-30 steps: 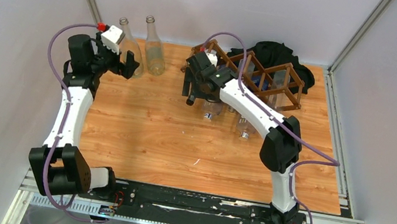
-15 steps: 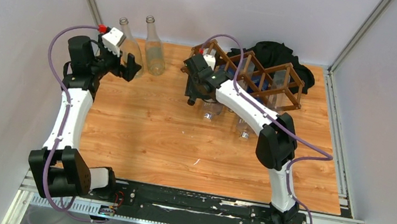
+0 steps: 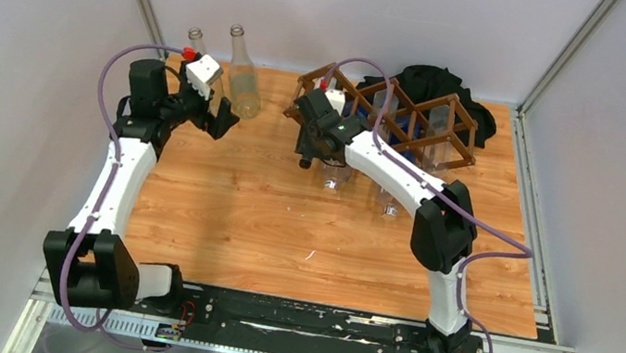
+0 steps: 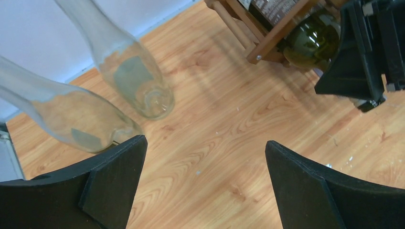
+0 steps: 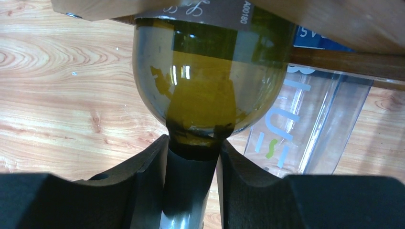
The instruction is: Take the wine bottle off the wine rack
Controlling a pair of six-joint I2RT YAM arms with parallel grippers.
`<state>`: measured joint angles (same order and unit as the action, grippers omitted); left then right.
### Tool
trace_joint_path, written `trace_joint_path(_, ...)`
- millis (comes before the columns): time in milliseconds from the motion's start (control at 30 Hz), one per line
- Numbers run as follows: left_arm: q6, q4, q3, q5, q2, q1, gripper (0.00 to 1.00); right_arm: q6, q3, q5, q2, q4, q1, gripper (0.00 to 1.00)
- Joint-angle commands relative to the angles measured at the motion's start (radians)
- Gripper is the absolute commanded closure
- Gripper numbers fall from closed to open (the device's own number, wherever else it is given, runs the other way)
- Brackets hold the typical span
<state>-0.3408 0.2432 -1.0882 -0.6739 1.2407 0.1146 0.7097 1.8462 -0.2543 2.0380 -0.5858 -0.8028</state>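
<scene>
1. Wine bottle [image 5: 205, 81], dark olive-green glass with a paper label, lies on its side in the wine rack [image 3: 434, 124], a dark brown lattice of thin wooden slats. Its rounded shoulder is straight ahead of the right jaws, and its neck runs back between them.
2. From where I stand, the right jaws are drawn in narrow on the wine bottle's dark neck, with a black finger [image 5: 143, 176] pressed against each side of it.
3. Just beside those jaws and a little beyond them, a clear bottle with pale blue lettering [image 5: 310, 119] also lies under a slat of the rack.
4. Farther off from the right jaws, behind the rack, a crumpled black cloth [image 3: 436, 81] lies at the back edge of the table [image 3: 283, 228], which is pale wood-grain.
5. The left jaws stand wide apart over the bare table, holding nothing.
6. Ahead of the left jaws stands a tall clear glass bottle [image 4: 136, 83], and a second clear glass bottle [image 4: 62, 114] stands just beside one finger.
7. The rack and the right jaws are well apart from the left jaws, across the table.
</scene>
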Motion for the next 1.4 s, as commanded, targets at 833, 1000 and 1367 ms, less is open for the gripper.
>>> trace_joint_path(833,-0.301,0.227,0.022,0.135,0.015,-0.246,0.0,0.083,-0.42,0.021,-0.419,0.141,-0.152,1.0)
trace_joint_path(1000,-0.311,0.22,0.043,0.147,0.013,-0.255,0.0,0.1,-0.461,0.02,-0.483,0.14,-0.177,1.0)
trace_joint_path(1367,-0.311,0.199,0.056,0.16,0.015,-0.272,0.0,0.138,-0.545,-0.008,-0.675,0.113,-0.208,1.0)
